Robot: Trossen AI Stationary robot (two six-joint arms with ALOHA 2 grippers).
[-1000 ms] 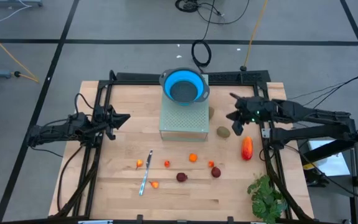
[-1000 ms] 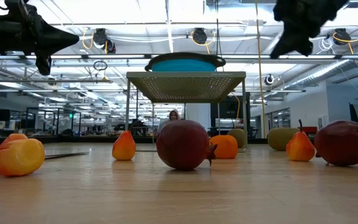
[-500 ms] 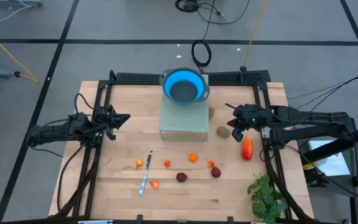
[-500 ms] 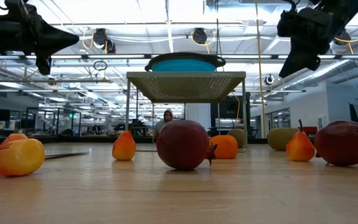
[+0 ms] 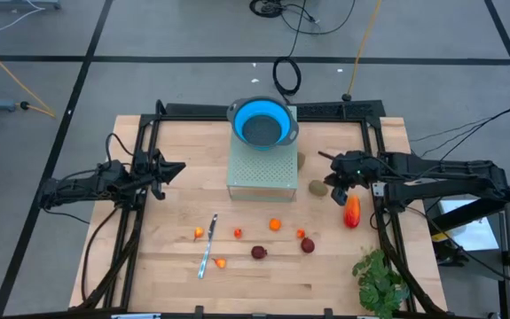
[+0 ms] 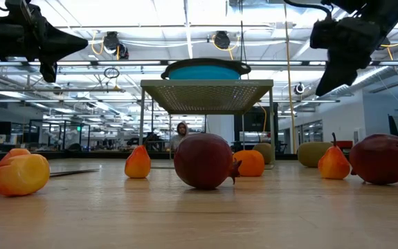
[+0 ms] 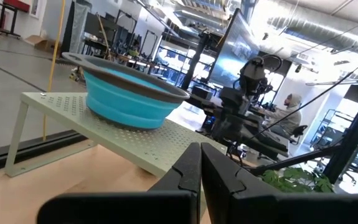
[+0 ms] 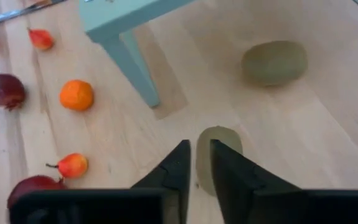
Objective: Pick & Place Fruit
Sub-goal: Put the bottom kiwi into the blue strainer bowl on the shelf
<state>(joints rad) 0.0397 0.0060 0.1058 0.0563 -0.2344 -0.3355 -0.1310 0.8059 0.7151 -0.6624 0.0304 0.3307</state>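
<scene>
The right gripper hangs empty over an olive oval, fingers nearly together. Coming down so narrow, it may knock the fruit toward the rack leg. The left gripper waits closed, far aside

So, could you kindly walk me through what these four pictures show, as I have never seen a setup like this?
It is a robot with two dark arms at a wooden table, each ending in a two-finger claw. One picture looks straight down, one looks level across the tabletop, and two come from cameras on the wrists. Toy fruit lies scattered: an olive-brown oval, a red-orange oblong, maroon balls and tiny orange pieces, beside a silver knife. A blue bowl sits on a pale green perforated stand. The right claw hovers over the oval, nearly shut, holding nothing. The left claw waits shut at the table's left side.
</scene>
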